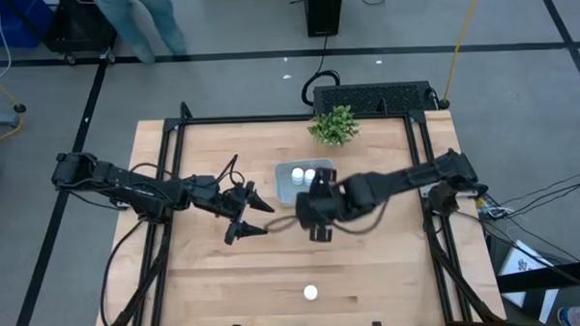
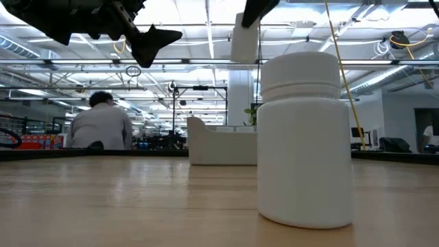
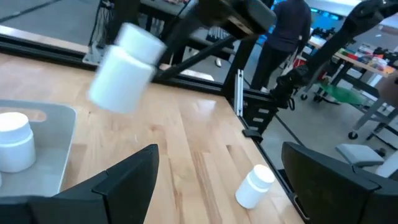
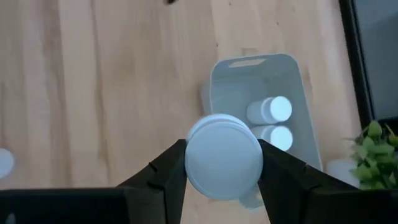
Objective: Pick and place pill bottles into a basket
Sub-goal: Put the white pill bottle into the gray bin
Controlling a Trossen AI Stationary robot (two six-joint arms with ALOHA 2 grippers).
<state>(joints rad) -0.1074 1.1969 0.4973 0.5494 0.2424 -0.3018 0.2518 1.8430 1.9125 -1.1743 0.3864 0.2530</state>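
The right gripper [image 4: 222, 163] hangs above the wooden table [image 1: 207, 282], just by the near edge of the shallow pale grey-blue plastic basket [image 4: 292, 93], its dark fingers pinching a small white cylindrical pill bottle [image 4: 222, 155] by the sides, cap facing the wrist camera. Two more white capped bottles [image 4: 272, 110] lie side by side inside the basket. Another small white bottle [image 1: 311, 293] stands alone near the table's front edge, well apart from everything. The left gripper [image 1: 251, 215] hovers to the left of the basket with its fingers spread wide and nothing between them. A little green leafy plant [image 1: 334, 126] sits just beyond the basket. Behind the table, a person [image 2: 101, 123] in a pale top faces away.
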